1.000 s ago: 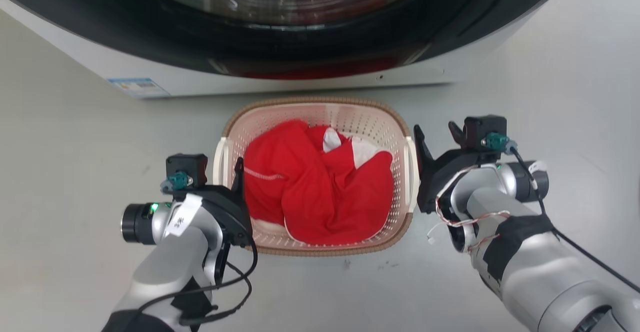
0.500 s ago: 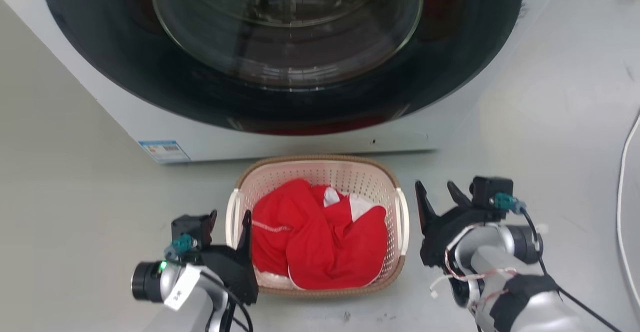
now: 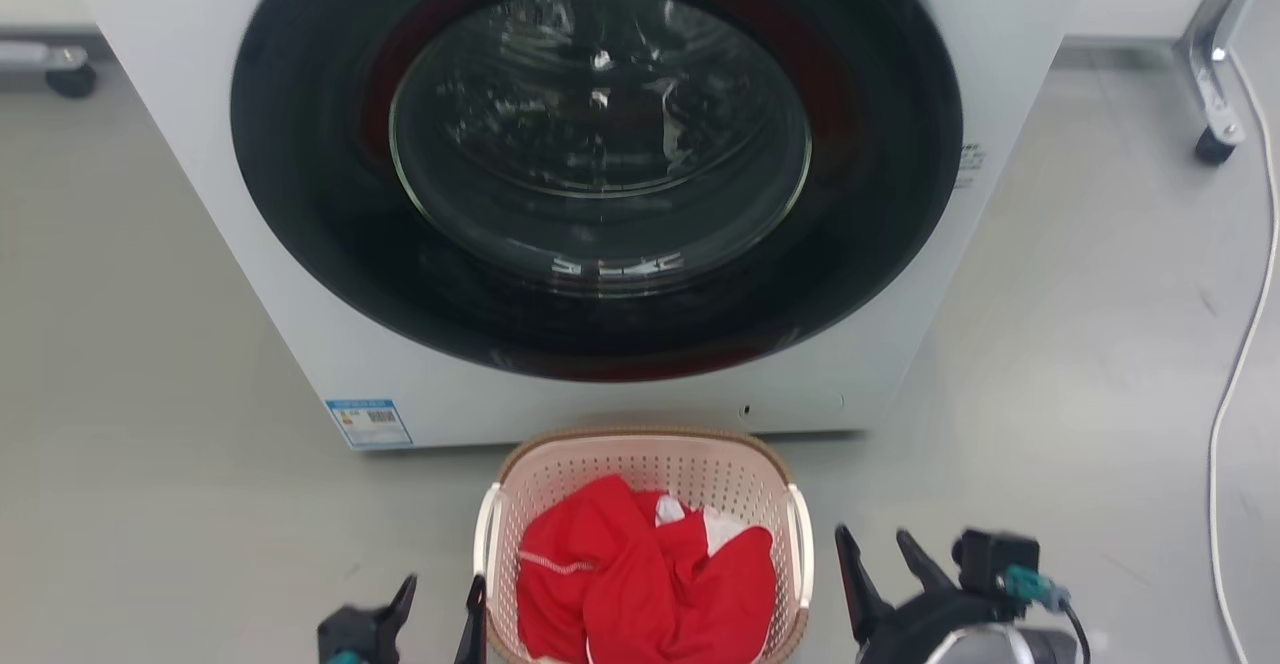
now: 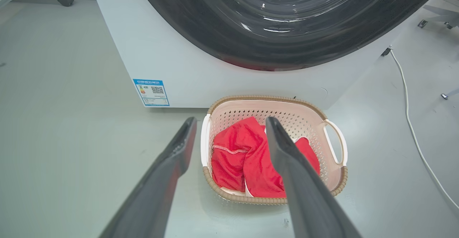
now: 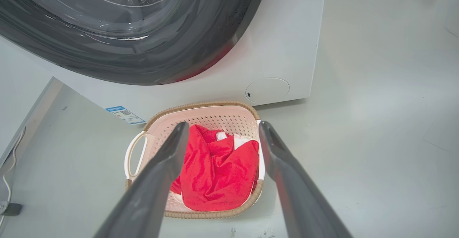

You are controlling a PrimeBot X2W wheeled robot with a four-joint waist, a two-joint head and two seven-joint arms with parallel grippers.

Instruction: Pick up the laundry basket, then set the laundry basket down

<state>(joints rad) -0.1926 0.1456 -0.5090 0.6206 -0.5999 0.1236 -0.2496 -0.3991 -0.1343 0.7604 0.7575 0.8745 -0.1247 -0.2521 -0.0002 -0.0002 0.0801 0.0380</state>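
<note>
Your left gripper [image 3: 440,612] stands spread and empty, its inner finger just beside the left white handle [image 3: 487,534]. Your right gripper [image 3: 878,556] is likewise spread and holds nothing, near the right handle [image 3: 803,544] but apart from it. Between them the laundry basket [image 3: 640,474] sits on the floor [image 3: 150,524], a red garment [image 3: 640,589] heaped inside, close before the washing machine [image 3: 160,164]. With nothing gripped, I'd judge you're either lining up for the lift or already finished setting down. If lifting, bring each pair of fingers around its handle, close both, and raise them evenly so the basket stays level.
</note>
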